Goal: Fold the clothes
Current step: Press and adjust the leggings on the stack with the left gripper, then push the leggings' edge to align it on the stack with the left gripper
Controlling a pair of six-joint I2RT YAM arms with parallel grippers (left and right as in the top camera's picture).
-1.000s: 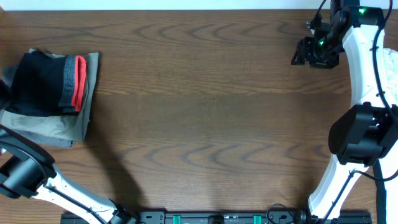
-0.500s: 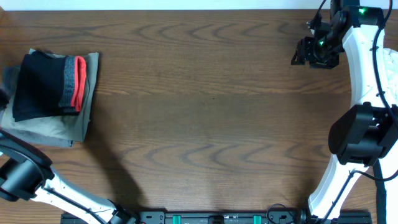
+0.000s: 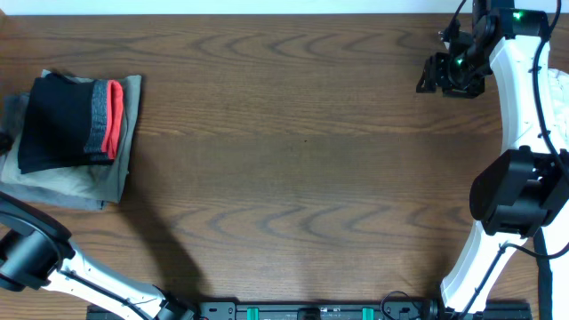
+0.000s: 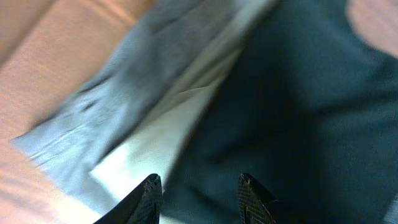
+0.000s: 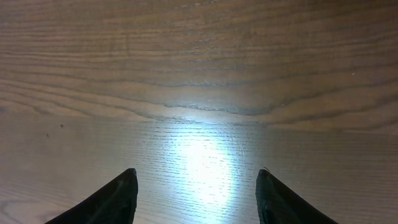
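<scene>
Where black pants (image 3: 62,120) sit near left edge, tabletop (image 3: 302,142) spreads rightward.

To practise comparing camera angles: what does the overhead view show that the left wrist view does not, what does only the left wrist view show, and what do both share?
Only overhead: the whole table, the right arm, and the grey waistband with its red-orange edge. Only left wrist: the left fingers, apart with nothing between them, in a blurred close-up. Both: the black pants lying on a duller garment.
</scene>
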